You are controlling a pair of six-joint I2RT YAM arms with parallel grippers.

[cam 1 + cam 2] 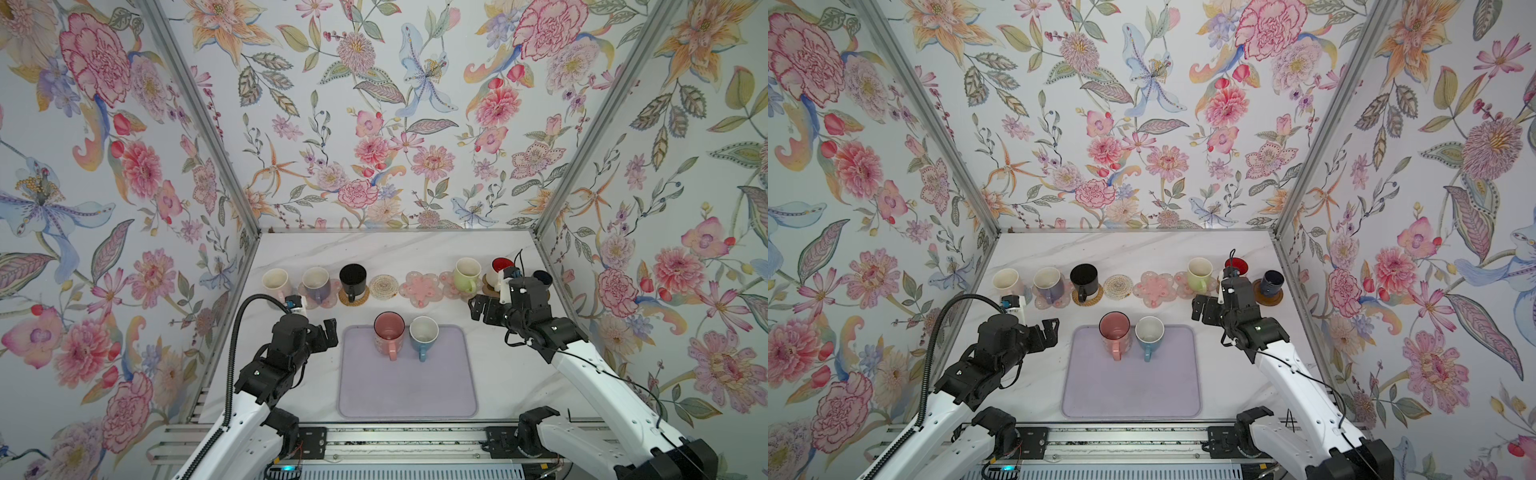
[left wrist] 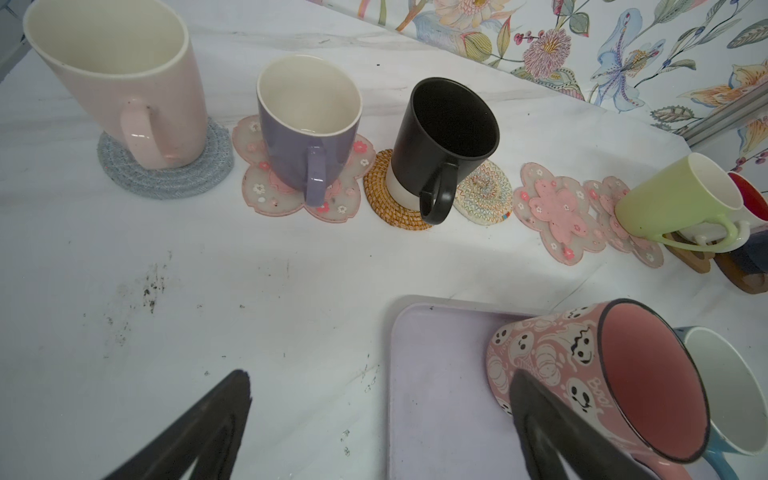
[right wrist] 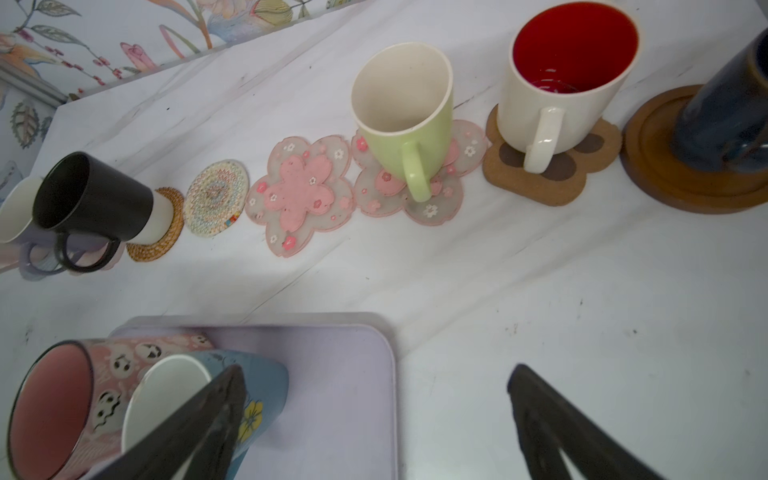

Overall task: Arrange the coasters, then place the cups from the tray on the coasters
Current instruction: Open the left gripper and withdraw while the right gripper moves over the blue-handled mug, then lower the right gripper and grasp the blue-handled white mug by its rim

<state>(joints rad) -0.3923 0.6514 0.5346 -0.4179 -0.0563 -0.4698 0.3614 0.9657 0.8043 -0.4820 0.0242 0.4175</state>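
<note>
Flowered wallpaper walls in a white marble counter. Along its far edge a row runs left to right:
- a cream-pink mug on a grey knitted round
- a lavender mug on a translucent pink flower mat
- a black mug on a rattan round
- a bare woven round
- a bare flower mat
- a light green mug on a third flower mat
- a white mug with red inside on a cork paw
- a navy mug on a brown wooden disc

All the mugs stand upright, and the handles that show point toward the near edge.

On the lavender tray at the near middle, a pink ghost-print mug and a blue mug stand side by side at its far edge, handles likewise nearward. The left gripper hangs spread wide and empty by the tray's far left corner. The right gripper, equally wide and empty, hangs off the far right corner.
</note>
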